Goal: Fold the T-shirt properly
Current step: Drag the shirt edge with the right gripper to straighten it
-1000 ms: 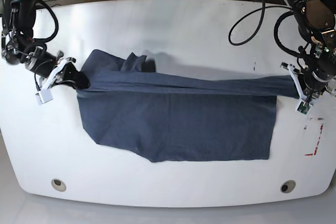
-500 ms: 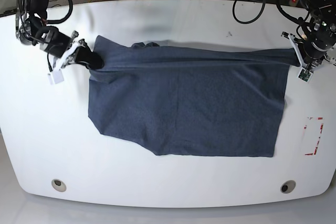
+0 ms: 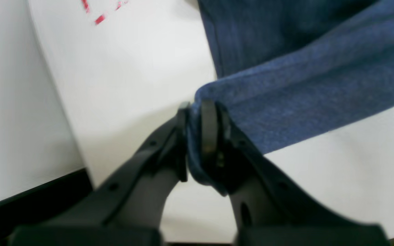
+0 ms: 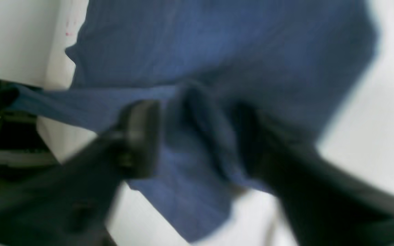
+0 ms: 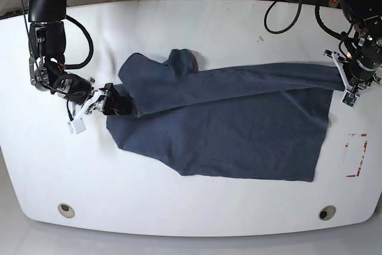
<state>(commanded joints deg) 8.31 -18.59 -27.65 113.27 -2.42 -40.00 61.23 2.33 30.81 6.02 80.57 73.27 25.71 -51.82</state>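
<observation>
Pincer right (image 5: 113, 103) open around T-shirt (image 5: 239, 129) edge | pincer left (image 3: 197, 128) clamped on its opposite corner | T-shirt spread across tabletop (image 5: 191, 34) | red marks (image 5: 356, 155) beside shirt, no lettering readable

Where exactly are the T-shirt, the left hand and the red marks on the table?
T-shirt (image 5: 239, 129), base view, flat middle of the cloth.
Left hand (image 3: 197, 136), left wrist view, between fingertips pinching the cloth.
Red marks (image 5: 356, 154), base view, dashed outline near the table's edge.
</observation>
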